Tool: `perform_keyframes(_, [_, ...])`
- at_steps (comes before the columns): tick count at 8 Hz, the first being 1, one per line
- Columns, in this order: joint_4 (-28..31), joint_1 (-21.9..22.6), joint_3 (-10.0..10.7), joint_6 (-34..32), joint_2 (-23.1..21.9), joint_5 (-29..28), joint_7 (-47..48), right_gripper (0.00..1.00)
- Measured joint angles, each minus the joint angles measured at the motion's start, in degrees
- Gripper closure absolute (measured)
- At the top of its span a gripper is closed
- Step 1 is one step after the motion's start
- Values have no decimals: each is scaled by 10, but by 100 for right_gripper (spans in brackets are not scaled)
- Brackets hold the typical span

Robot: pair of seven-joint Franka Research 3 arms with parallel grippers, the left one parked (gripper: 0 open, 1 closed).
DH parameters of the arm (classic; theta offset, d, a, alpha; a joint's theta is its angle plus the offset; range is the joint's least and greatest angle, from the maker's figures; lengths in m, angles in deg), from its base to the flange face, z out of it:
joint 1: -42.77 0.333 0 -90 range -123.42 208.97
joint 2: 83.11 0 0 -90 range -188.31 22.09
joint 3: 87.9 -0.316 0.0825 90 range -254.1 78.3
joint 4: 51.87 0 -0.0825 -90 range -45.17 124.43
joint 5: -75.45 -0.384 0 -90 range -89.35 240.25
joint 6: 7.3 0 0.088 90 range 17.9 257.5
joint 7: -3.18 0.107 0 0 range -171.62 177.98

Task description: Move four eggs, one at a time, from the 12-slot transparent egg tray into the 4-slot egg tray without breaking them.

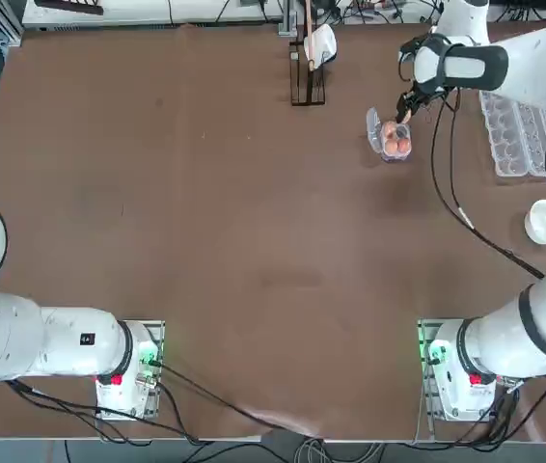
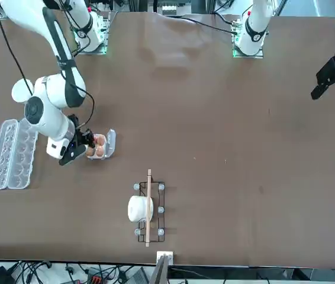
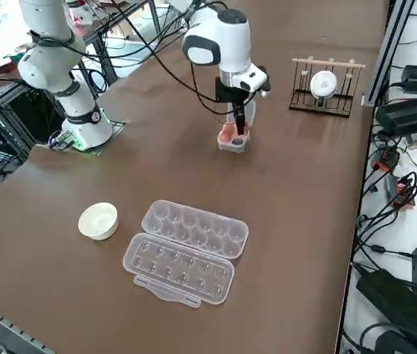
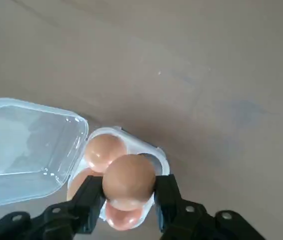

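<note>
Right gripper (image 4: 129, 200) pinching fourth egg (image 4: 129, 181), hovering over 4-slot egg tray (image 4: 151, 155); three eggs already seated. One cup (image 4: 150, 159) empty. Advise: centre over it, descend slowly, release low. 12-slot transparent egg tray (image 3: 185, 249) looks emptied.

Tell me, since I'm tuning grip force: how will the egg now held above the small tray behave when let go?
The egg, pinched at its sides by the right tool, looks smooth and rounded, so it may slip. Being oval, it would probably roll if it missed a cup. Three eggs already sit in the 4-slot egg tray, so a knock could crack one.
</note>
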Motion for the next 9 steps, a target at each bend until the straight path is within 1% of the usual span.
perform_keyframes(9, [22,0,4,0,-1,0,2,42])
